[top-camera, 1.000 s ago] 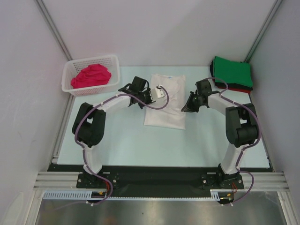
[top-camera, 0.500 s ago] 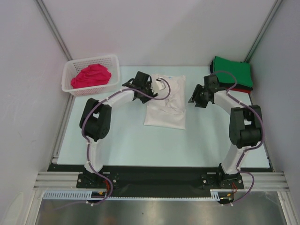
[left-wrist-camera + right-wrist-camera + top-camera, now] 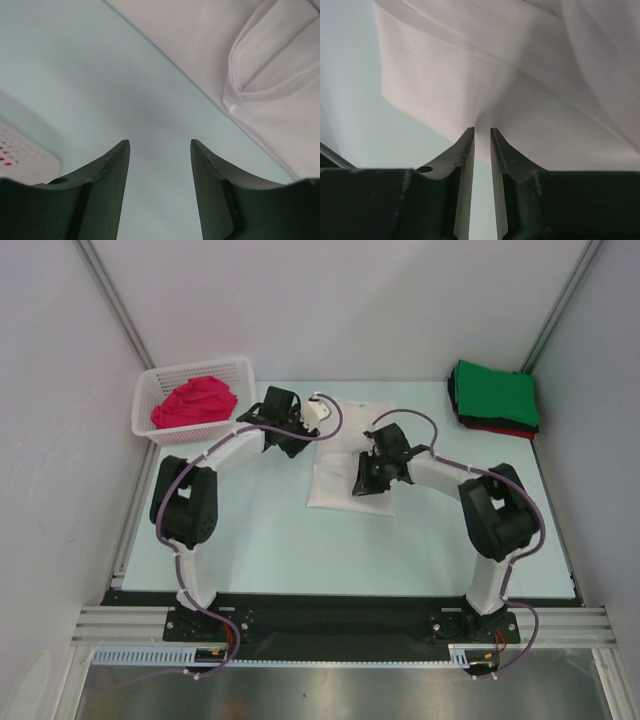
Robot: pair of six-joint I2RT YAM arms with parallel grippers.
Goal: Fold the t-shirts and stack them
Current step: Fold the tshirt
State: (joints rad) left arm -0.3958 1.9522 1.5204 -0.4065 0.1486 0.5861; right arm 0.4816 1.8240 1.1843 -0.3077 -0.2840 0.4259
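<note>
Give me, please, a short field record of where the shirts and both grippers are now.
white t-shirt: mid-table, partly folded
left gripper: open, over bare table beside that shirt
right gripper: nearly shut, just over the white t-shirt
magenta-red t-shirt: crumpled in the basket, far left
green t-shirt: folded, topping the far-right stack
</note>
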